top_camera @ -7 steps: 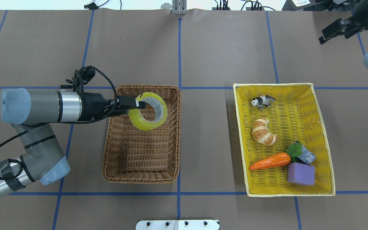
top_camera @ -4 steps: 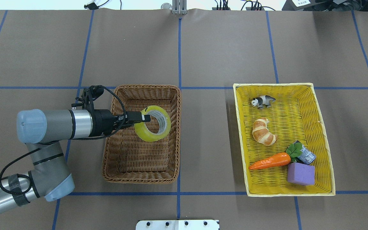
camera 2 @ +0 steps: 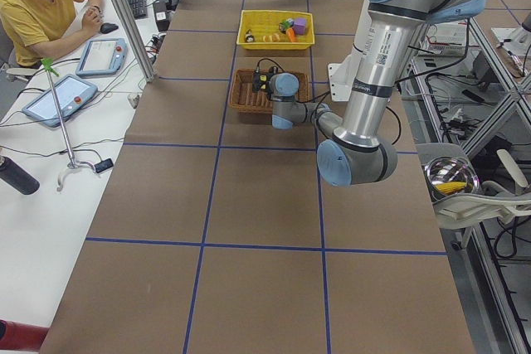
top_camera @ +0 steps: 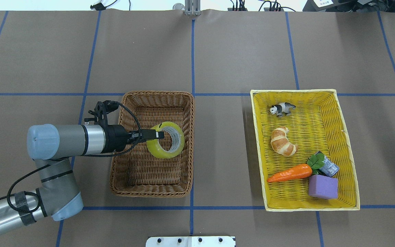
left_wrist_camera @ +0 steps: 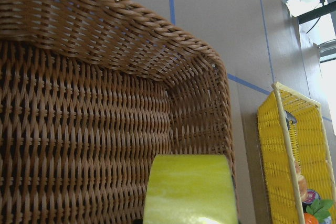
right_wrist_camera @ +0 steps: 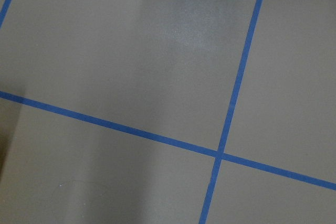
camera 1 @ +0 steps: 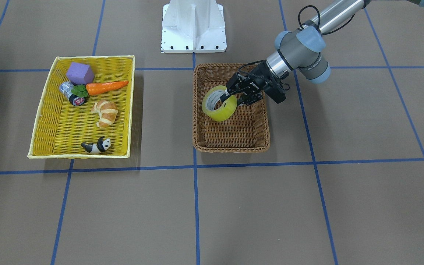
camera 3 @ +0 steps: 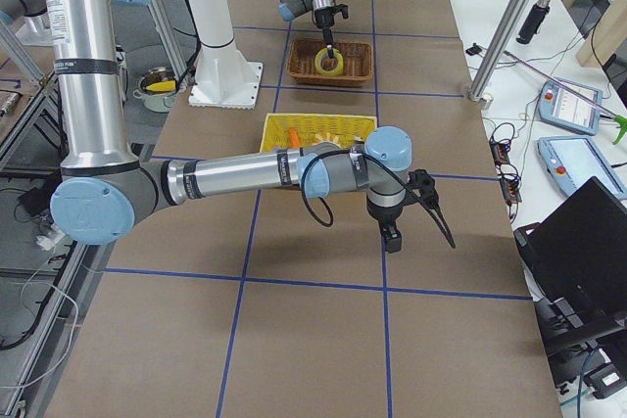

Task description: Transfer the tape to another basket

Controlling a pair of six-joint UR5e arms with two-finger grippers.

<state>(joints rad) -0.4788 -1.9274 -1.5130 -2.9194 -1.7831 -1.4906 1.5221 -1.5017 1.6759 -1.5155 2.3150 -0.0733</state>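
The left claw (top_camera: 159, 134) pinched the tape (top_camera: 157, 149) by its wall, tilted inside the basket (top_camera: 149, 190); released so, it might roll or snag a finger.

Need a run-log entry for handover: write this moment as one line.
left claw shut on tape | tape inside brown basket | not yet released | right claw empty, open or shut cannot tell

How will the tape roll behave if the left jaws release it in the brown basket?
The tape holds its ring shape while the left jaws pinch one wall, so probably stiff. Round and hanging tilted, it may roll or flop flat when released. The woven walls of the basket would likely stop it.
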